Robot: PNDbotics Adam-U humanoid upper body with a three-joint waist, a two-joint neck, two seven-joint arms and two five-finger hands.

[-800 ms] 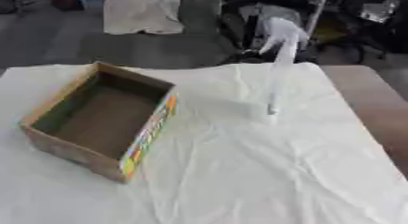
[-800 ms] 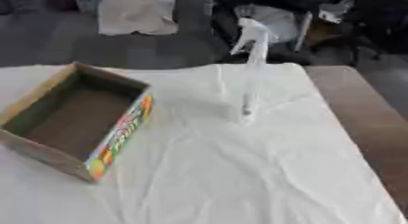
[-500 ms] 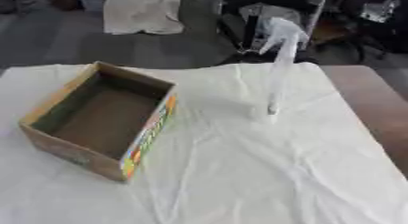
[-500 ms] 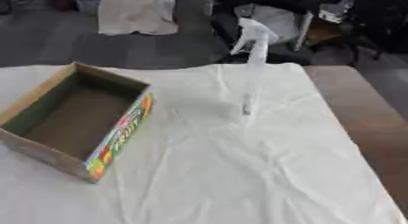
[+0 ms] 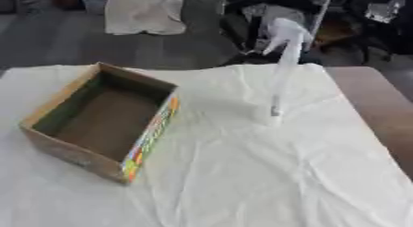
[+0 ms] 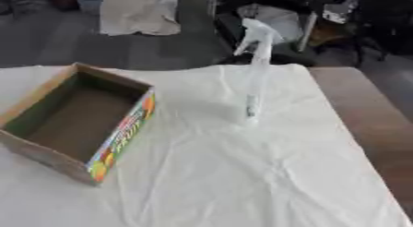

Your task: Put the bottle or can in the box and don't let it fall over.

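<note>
A clear spray bottle (image 5: 278,87) stands upright on the cloth-covered bench (image 5: 266,175), well apart to the right of the open cardboard box (image 5: 101,120), which lies empty and ready to receive it, while neither hand shows in either view.

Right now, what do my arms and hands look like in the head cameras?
Neither arm nor hand shows in either eye view, so nothing of their look can be told. In view are only the clear spray bottle standing upright, the open cardboard box to its left, and the white cloth beneath.
</note>
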